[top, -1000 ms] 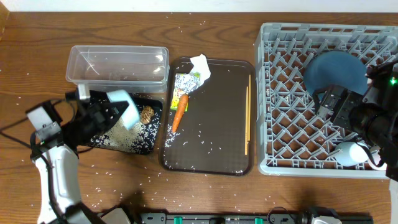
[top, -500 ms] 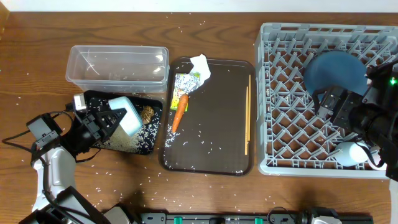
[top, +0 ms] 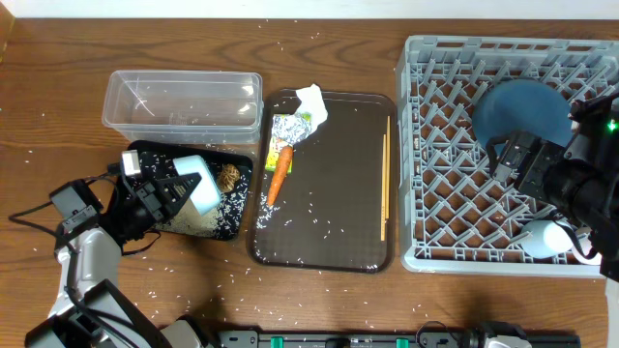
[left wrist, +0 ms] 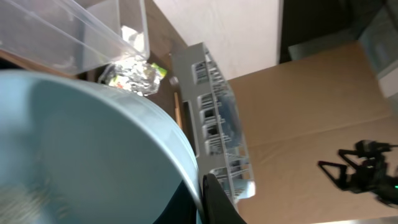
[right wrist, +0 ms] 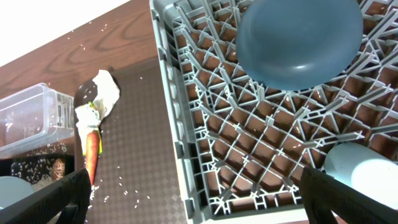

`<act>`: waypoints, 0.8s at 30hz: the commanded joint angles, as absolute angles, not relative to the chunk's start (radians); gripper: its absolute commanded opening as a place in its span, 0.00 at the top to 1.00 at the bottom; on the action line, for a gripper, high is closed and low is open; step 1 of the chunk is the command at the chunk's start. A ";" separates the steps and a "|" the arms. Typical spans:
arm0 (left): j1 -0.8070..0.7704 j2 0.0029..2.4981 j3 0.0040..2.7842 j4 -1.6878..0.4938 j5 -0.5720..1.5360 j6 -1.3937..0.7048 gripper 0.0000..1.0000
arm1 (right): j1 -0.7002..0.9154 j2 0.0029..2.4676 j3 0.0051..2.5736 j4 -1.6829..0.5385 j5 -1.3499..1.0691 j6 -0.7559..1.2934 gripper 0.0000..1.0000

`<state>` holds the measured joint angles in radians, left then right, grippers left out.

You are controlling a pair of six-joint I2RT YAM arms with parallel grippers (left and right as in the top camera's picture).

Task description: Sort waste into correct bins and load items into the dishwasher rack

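My left gripper (top: 177, 185) is shut on the rim of the small light-blue bowl (top: 202, 191), held tilted over the black tray (top: 235, 220), which holds rice and a brown lump (top: 230, 176). The bowl fills the lower left of the left wrist view (left wrist: 81, 143). The clear tub (top: 184, 101) stands behind the tray. Tissue (top: 311, 102), wrapper (top: 289, 129), carrot (top: 279, 174) and chopsticks (top: 385, 179) lie on the brown serving tray (top: 334, 208). My right gripper (right wrist: 205, 205) is open and empty over the grey rack (top: 455, 193), which holds the blue bowl (top: 522, 111) and white bowl (top: 546, 239). The pink cup is out of view.
Loose rice grains are scattered over the wooden table (top: 58, 116) and the serving tray. The rack takes up the right side. A cardboard box (left wrist: 323, 118) shows beyond the table in the left wrist view.
My left gripper has moved the light-blue bowl a little toward the front over the black tray. The right arm has not moved.
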<state>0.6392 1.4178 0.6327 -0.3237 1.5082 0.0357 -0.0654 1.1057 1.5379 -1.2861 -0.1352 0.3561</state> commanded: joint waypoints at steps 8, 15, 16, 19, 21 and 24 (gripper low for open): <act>0.632 1.425 0.612 -0.257 1.425 0.005 0.94 | -0.080 1.105 1.549 -1.279 -0.158 0.363 0.01; 0.628 1.430 0.605 -0.197 1.563 0.039 0.94 | -0.080 1.105 1.549 -1.279 -0.162 0.363 0.01; 0.627 1.431 0.599 -0.215 1.509 0.062 0.94 | -0.080 1.105 1.549 -1.279 -0.162 0.362 0.01; 0.626 1.439 0.601 -0.161 1.573 -0.126 0.94 | -0.080 1.105 1.549 -1.279 -0.162 0.362 0.01; 0.619 1.425 0.591 -0.160 1.549 -0.010 0.94 | -0.080 1.105 1.549 -1.278 -0.162 0.362 0.01; 0.620 1.427 0.591 -0.139 1.540 -0.102 0.94 | -0.080 1.105 1.549 -1.278 -0.162 0.362 0.01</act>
<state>0.6239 1.4303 0.6041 -0.1558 1.5078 -0.0608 -0.0654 1.1057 1.5379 -1.2808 -0.1539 0.3561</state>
